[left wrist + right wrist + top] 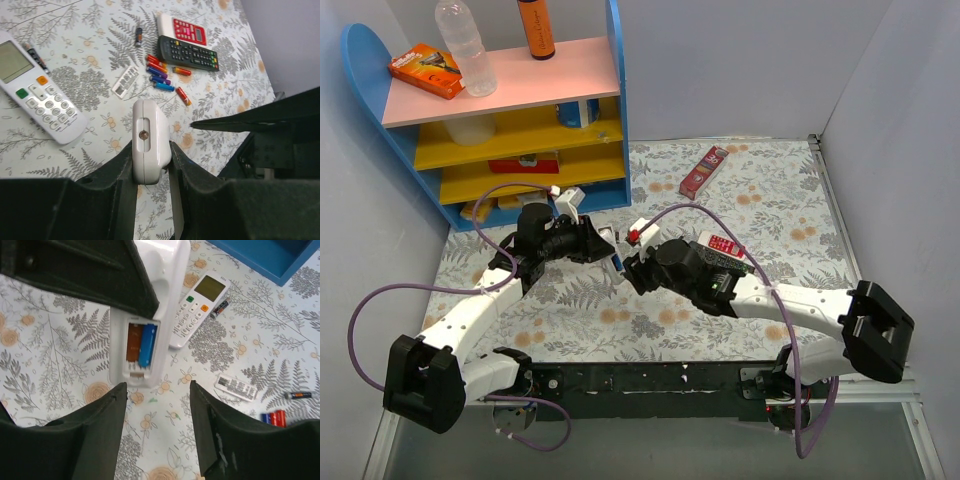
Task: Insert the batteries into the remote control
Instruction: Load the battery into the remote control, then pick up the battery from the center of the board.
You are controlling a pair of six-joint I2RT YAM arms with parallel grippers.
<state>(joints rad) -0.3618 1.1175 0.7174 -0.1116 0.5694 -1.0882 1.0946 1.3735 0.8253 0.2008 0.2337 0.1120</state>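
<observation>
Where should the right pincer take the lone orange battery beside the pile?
At mid-length of the orange battery, from straight above, fingers straddling its long axis: it lies flat, a thin cylinder, apart from the pile with room on both sides.

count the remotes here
4: a white remote clamped in the left gripper, a screened white remote lying at left, a black remote beside a red-and-white remote at top. Others may be hidden.

The desk has a pale cloth printed with grey ferns and orange blossoms. The held remote is plain white; its open compartment shows a blue cell beside an orange-brown cell. Loose batteries are red, orange and blue. A second white remote has green and orange buttons. There is also a black remote and a red-and-white remote.
</observation>
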